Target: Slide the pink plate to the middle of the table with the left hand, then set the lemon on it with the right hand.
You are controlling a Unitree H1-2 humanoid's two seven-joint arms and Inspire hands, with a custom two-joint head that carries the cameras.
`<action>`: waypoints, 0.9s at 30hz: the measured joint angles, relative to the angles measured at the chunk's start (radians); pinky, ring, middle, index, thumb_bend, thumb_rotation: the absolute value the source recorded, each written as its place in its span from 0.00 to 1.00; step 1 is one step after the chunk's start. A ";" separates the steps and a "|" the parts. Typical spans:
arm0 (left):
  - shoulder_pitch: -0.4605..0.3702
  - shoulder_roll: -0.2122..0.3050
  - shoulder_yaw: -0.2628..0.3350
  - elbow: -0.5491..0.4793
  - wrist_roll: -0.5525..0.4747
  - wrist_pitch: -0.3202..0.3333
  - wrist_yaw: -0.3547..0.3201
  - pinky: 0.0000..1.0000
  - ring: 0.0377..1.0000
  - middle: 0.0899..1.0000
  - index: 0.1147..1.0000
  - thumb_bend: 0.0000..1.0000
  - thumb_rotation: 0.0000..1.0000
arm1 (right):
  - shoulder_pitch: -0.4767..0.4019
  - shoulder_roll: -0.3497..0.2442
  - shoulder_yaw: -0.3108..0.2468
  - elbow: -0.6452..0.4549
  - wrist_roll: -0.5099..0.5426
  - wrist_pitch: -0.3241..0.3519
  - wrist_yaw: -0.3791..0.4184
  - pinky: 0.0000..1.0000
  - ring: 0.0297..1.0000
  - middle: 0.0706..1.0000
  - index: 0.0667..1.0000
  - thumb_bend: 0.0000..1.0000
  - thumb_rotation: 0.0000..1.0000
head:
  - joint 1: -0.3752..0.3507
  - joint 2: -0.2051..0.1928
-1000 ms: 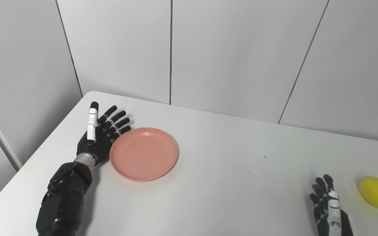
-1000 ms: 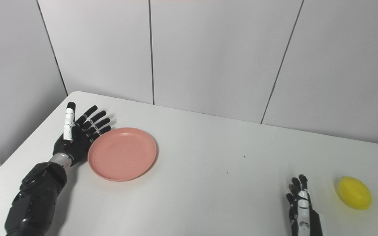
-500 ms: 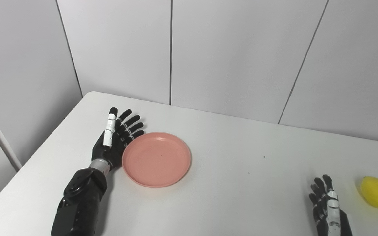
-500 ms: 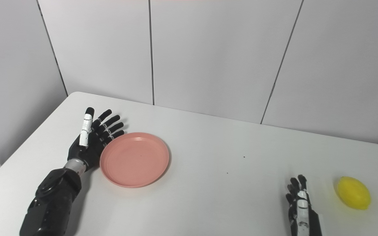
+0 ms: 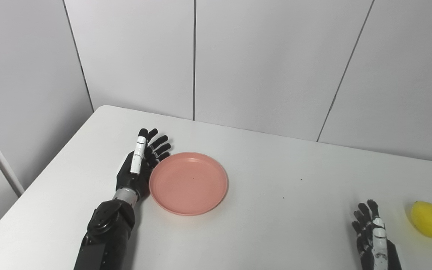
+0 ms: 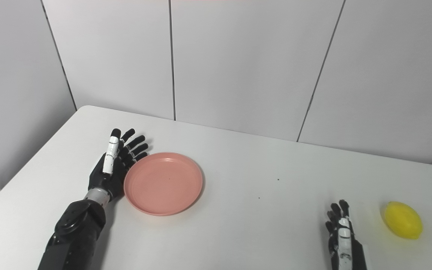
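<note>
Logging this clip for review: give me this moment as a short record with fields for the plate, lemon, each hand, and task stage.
plate: pink plate, empty, flat on the white table, left of its middle
lemon: lemon on the table near the right edge, apart from the plate
left hand: left hand open, fingers straight, set edge-on against the plate's left rim
right hand: right hand open, holding nothing, just left of the lemon, not touching it
task stage: plate slide under way; lemon not yet picked up
</note>
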 measured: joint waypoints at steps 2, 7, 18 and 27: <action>0.005 -0.014 -0.008 -0.010 0.005 0.000 0.009 0.83 0.83 0.84 0.90 0.73 0.83 | 0.000 0.000 0.000 0.000 -0.001 0.000 -0.001 1.00 0.97 0.96 0.99 0.66 0.98 | -0.002 0.002; 0.009 -0.036 -0.034 -0.022 0.032 0.000 0.018 0.81 0.82 0.84 0.92 0.74 0.86 | 0.003 0.004 0.002 -0.007 0.000 0.007 -0.001 1.00 0.97 0.96 0.99 0.67 0.98 | -0.009 0.009; 0.034 -0.097 -0.046 -0.055 0.060 -0.022 0.041 0.77 0.81 0.84 0.88 0.75 0.84 | 0.003 0.009 0.006 -0.008 -0.010 0.009 -0.007 1.00 0.97 0.95 0.99 0.67 0.98 | -0.017 0.014; 0.046 -0.119 -0.052 -0.075 0.065 -0.022 0.059 0.80 0.82 0.84 0.90 0.74 0.81 | 0.003 0.010 0.010 -0.009 -0.010 0.010 -0.008 1.00 0.95 0.94 0.99 0.68 0.97 | -0.032 0.023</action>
